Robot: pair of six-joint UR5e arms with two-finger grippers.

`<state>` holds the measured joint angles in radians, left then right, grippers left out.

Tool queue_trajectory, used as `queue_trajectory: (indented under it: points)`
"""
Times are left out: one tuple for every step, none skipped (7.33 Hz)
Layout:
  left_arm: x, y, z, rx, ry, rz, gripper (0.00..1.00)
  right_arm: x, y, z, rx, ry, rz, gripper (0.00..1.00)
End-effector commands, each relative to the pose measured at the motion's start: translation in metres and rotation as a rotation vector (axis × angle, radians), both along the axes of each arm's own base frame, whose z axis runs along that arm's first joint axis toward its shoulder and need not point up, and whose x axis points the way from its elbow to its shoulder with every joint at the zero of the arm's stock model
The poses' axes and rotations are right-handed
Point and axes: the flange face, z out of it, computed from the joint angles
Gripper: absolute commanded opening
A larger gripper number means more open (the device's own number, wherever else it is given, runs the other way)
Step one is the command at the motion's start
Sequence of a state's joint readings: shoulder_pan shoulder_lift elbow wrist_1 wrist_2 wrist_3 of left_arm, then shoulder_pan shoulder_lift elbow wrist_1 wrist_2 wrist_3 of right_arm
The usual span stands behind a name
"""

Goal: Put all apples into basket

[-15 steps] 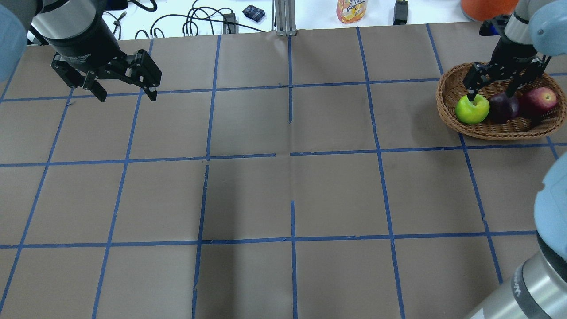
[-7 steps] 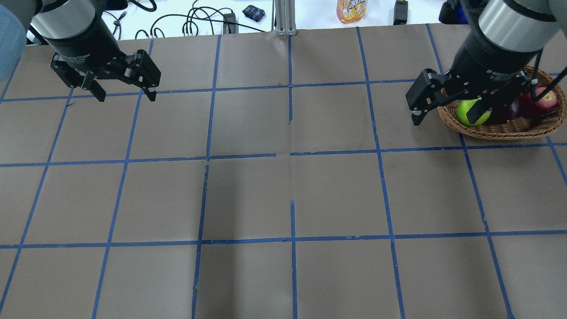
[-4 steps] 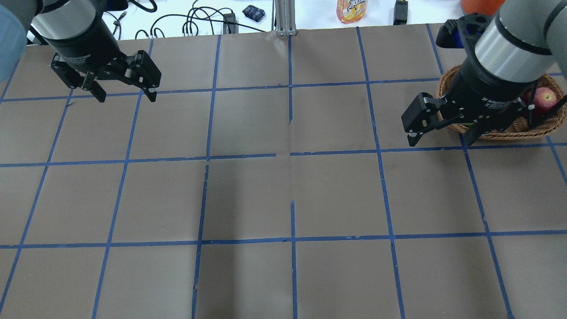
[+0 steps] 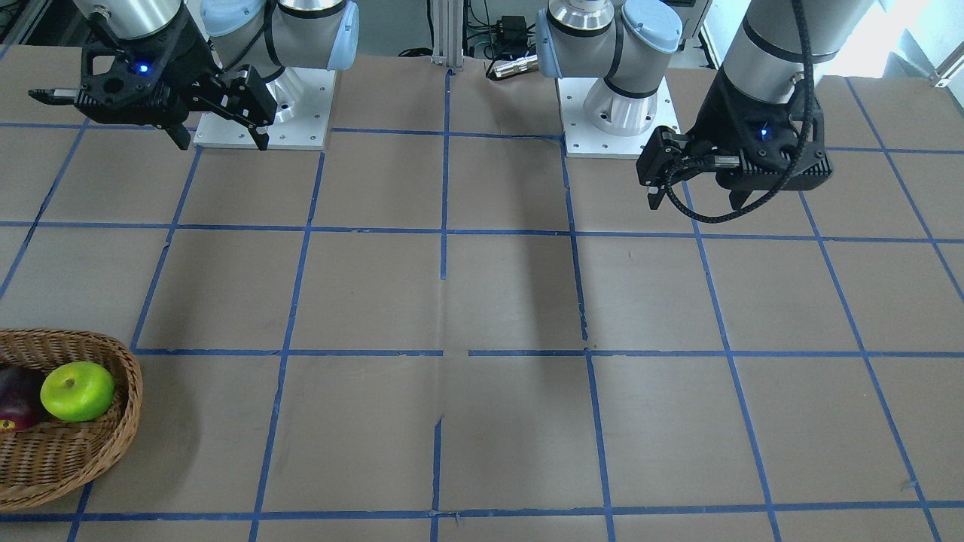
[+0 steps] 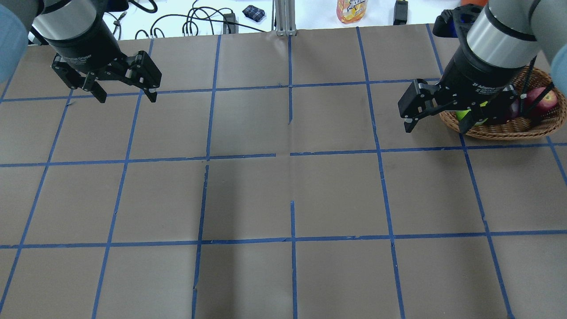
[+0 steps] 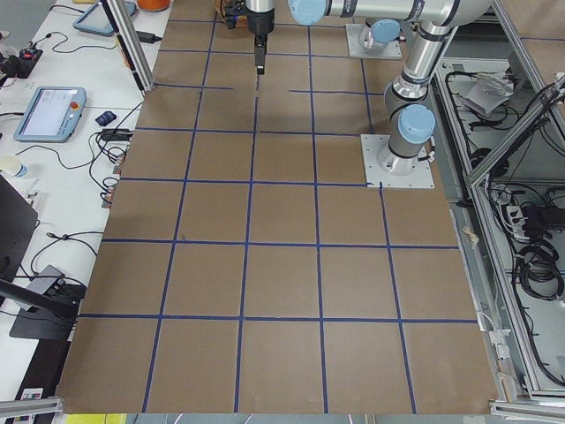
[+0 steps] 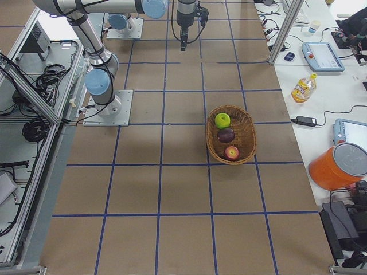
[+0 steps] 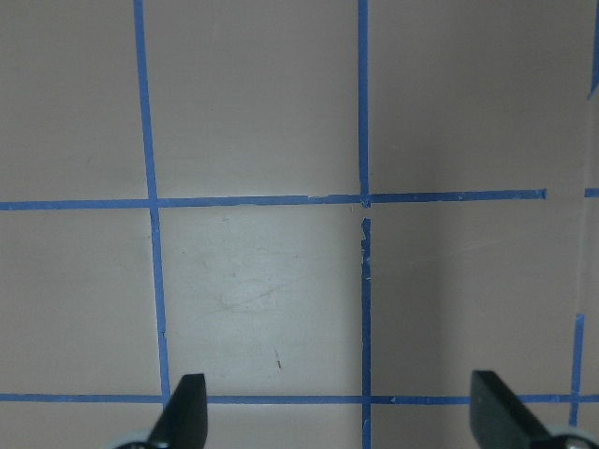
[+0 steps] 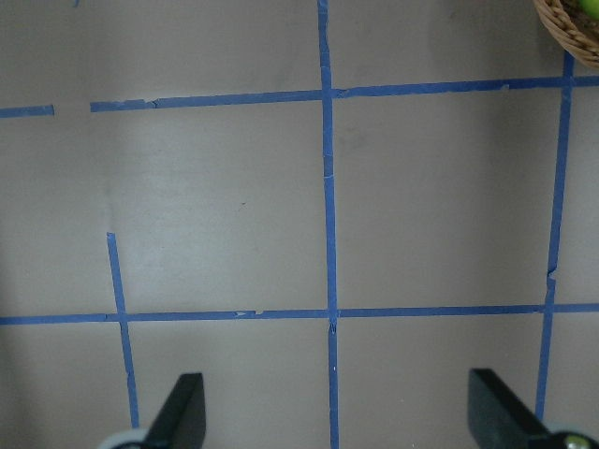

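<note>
The wicker basket (image 5: 509,129) stands at the table's far right and holds all three apples. The green apple (image 4: 77,391) lies at the end nearest the table's middle, the maroon apple (image 7: 226,135) in the middle, the red apple (image 5: 542,99) at the outer end. My right gripper (image 5: 436,128) is open and empty, raised beside and partly over the basket's inner end, hiding most of the green apple overhead. My left gripper (image 5: 127,98) is open and empty above the far left of the table. The basket's rim (image 9: 571,23) shows in the right wrist view's top corner.
The table is brown paper with a blue tape grid. Beyond its far edge are an orange drink bottle (image 5: 352,11), cables and adapters. An orange bucket (image 7: 338,166) and tablets sit on the side bench by the basket.
My right gripper has risen out of the basket, open, leaving the green apple there, and moved toward the table's middle. The left arm has not moved.
</note>
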<state>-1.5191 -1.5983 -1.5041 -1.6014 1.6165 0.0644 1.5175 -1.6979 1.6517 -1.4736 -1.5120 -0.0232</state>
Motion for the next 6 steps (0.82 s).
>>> queue_trajectory:
  points:
    - [-0.0007, 0.0006, 0.0003, -0.001, 0.001, -0.001, 1.00, 0.0115, 0.0011, 0.0027, -0.008, -0.004, 0.024, 1.00]
    - [-0.0009, 0.0008, -0.0004, 0.001, 0.003, -0.001, 1.00, 0.0136, 0.0017, 0.0021, -0.008, -0.004, 0.028, 1.00]
    - [-0.0009, 0.0008, -0.0005, 0.001, 0.003, -0.001, 1.00, 0.0136, 0.0006, -0.0010, -0.005, -0.004, 0.030, 1.00]
    - [-0.0016, -0.0023, -0.0043, 0.008, 0.005, -0.001, 1.00, 0.0136, 0.0008, -0.0012, -0.004, -0.004, 0.030, 1.00]
    - [-0.0019, 0.0004, -0.0033, 0.022, 0.007, 0.000, 1.00, 0.0133, 0.0013, -0.0006, -0.005, -0.001, 0.032, 1.00]
    - [-0.0051, 0.0036, 0.0024, 0.012, 0.029, -0.001, 1.00, 0.0136, 0.0011, -0.0004, -0.007, -0.004, 0.031, 1.00]
